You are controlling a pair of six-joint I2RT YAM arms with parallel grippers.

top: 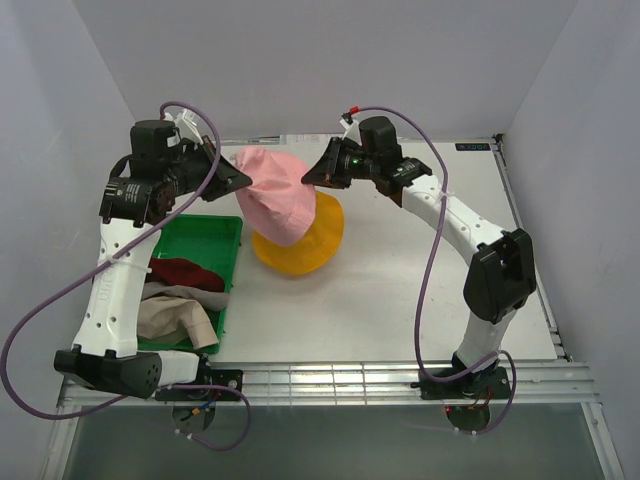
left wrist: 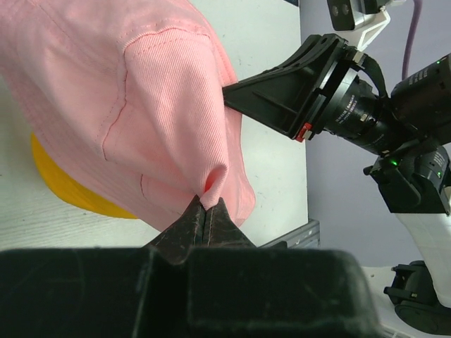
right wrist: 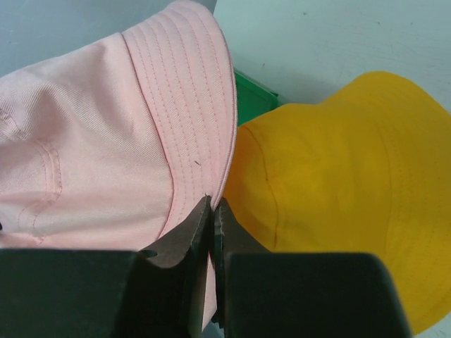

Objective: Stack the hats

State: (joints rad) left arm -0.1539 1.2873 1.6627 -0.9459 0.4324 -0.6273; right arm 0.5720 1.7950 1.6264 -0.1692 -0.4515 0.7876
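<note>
— Over mid-table, what's up w/ the pink hat (top: 278, 200)?
— Slung between both arms. Left gripper (left wrist: 206, 215) is clamped tight on a fold of crown fabric. Right gripper (right wrist: 213, 211) is pinched closed on the brim edge. Two opposite grips keep it spread, prob. so it drops over sth instead of landing crumpled.
— Over what?
— Yellow hat (top: 310, 245), lying on the table (top: 420, 290) right beneath. Pink overlaps its far-left part in the top view. Can't tell if they touch.
— Other hats?
— Dark red hat (top: 188, 272), grey hat (top: 180, 294) & beige hat (top: 175, 320) are piled in the green tray (top: 222, 232) by the left arm, well apart from the stack spot.
— Progress?
— Early, I'd say: 1st pairing not settled, 3 more to go. Next move likely needs both arms lowering together & centring pink on yellow before letting go. An uneven release could leave it lopsided.
</note>
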